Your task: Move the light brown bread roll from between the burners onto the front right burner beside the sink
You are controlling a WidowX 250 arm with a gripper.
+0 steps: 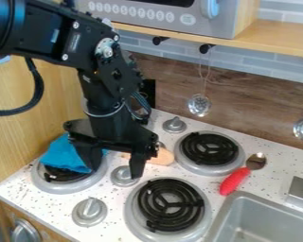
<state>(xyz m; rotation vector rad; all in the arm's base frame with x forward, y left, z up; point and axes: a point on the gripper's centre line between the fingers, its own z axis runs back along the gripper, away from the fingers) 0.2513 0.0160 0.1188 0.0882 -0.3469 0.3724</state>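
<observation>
A blue cloth point(62, 155) is seen left of centre in the frame, draped over part of a burner point(68, 187), mostly to the left of the gripper point(115, 173), whose left-hand finger overlaps it in view. The gripper is spread wide; whether the cloth is touched cannot be told. A tan object point(162, 157) is partly hidden by the right-hand finger.

matte black segmented arm, silver screws, round silver joint disc, black ribbed cable looping at upper left of frame
</observation>
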